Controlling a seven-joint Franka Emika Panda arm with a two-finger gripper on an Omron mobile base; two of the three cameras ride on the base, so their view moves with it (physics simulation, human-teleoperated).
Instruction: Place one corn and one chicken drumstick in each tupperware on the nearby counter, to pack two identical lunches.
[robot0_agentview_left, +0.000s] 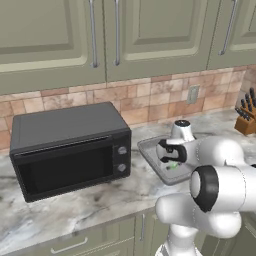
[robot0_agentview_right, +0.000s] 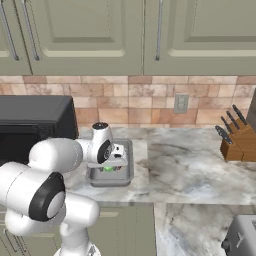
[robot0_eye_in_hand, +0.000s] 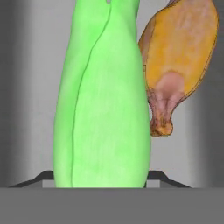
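One grey tupperware (robot0_agentview_right: 128, 172) rests on the marbled counter (robot0_agentview_right: 190, 155) beside a black microwave (robot0_agentview_left: 70, 147); a knife block (robot0_agentview_right: 235, 142) stands well apart. The arm's wrist hides much of the tray. The gripper (robot0_agentview_right: 111, 167) is inside it, jaws astride one corn (robot0_eye_in_hand: 103, 100). The hand view adds one chicken drumstick (robot0_eye_in_hand: 181, 57) beside the cob.

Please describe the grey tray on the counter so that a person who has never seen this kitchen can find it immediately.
Find the black microwave on the marbled counter. The tupperware lies just right of it, a shallow grey tray under the robot's gripper. Unlike the knife block further right, it is flat and holds a green corn and a brown chicken drumstick.
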